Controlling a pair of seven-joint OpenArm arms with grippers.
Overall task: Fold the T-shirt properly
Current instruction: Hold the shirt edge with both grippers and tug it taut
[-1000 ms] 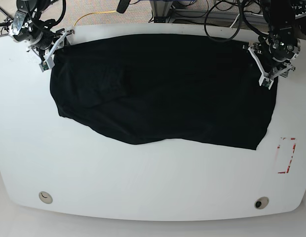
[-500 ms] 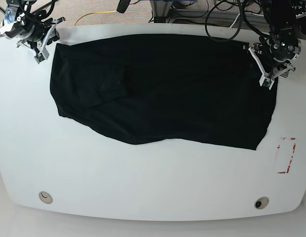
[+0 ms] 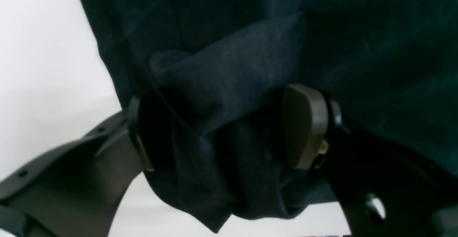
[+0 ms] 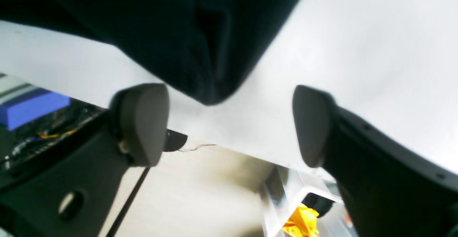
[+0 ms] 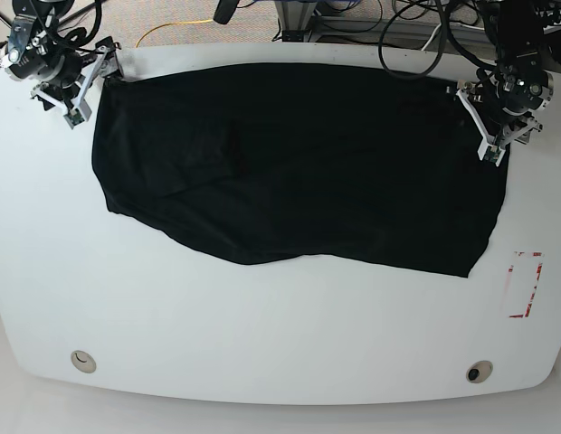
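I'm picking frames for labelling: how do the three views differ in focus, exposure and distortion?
Base view: sharp, evenly lit, table edges bowed by the wide lens. Left wrist view: dim and soft, T-shirt folds barely separable. Right wrist view: blurred, white tabletop nearly blown out, the cloth almost featureless black.

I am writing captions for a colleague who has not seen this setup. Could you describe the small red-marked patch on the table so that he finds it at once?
Start from the white table and the black T-shirt spread across its far half. Follow the shirt to its near corner on the base view's right; just beyond it, close to the table edge, is the red-marked patch. It is a pale rectangle edged with broken red lines, the only red thing on the tabletop.
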